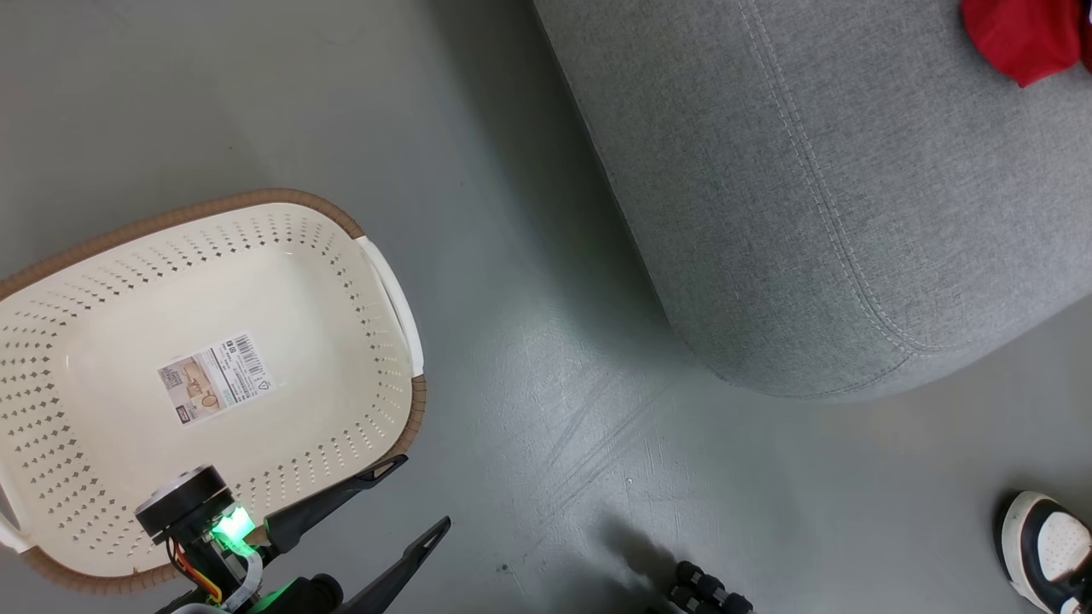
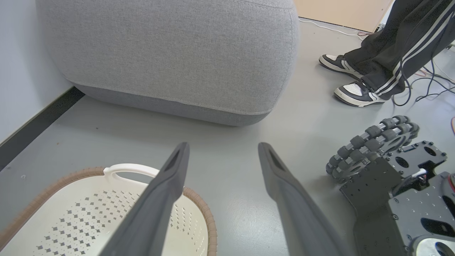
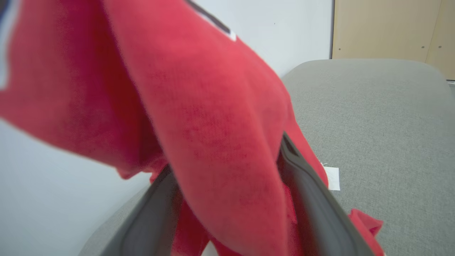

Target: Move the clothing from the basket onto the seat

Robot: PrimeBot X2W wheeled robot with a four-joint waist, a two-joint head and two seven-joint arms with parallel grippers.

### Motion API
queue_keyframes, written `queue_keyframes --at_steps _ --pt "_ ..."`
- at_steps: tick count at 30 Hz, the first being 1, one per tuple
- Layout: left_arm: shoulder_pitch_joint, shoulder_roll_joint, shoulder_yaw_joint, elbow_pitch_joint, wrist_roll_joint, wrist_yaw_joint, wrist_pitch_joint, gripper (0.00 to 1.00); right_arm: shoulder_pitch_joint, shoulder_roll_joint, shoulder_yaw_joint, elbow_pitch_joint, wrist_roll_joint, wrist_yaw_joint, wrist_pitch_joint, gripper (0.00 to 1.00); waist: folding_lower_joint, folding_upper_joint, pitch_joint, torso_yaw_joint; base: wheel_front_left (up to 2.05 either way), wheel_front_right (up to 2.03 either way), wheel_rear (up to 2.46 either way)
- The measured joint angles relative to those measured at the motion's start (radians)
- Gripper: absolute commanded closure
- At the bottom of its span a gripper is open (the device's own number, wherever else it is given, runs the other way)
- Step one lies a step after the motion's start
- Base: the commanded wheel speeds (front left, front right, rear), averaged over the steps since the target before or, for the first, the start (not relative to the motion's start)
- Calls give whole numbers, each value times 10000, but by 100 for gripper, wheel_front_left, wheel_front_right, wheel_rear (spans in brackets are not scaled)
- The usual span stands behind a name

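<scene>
The release onto the seat (image 3: 373, 117) is the step in hand. The right gripper (image 3: 227, 156) stands over the grey cushion with its 2 fingers spread wide. The red clothing (image 3: 220, 117) drapes loosely over and between them, pinched by neither.

The basket (image 1: 281, 290) sits on the floor (image 1: 529, 256) apart from the seat, bare down to its paper label (image 1: 213, 379), so this looks like the last garment. The left gripper (image 1: 422, 492) hangs by the basket's rim, fingers wide, holding nothing.

The next move likely calls for drawing the right fingers clear so the cloth slips off without being dragged toward the cushion's edge.
</scene>
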Motion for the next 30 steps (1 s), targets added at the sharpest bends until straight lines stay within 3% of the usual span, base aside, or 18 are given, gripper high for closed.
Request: queue_keyframes --at_steps 8,22,30 --pt "-22 -109 -48 90 0 -44 -2 0 763 79 178 635 -1421 0 384 0 0 0 -122 93 0 0 0" --pt "-301 -500 -115 238 0 -75 -2 0 1404 -167 1538 1273 -3626 6 1653 0 0 0 -483 84 0 0 0" --pt "-496 -949 -293 426 -90 -88 -2 0 1572 -525 2640 2100 -3829 6 2495 0 0 0 -940 -31 0 0 0"
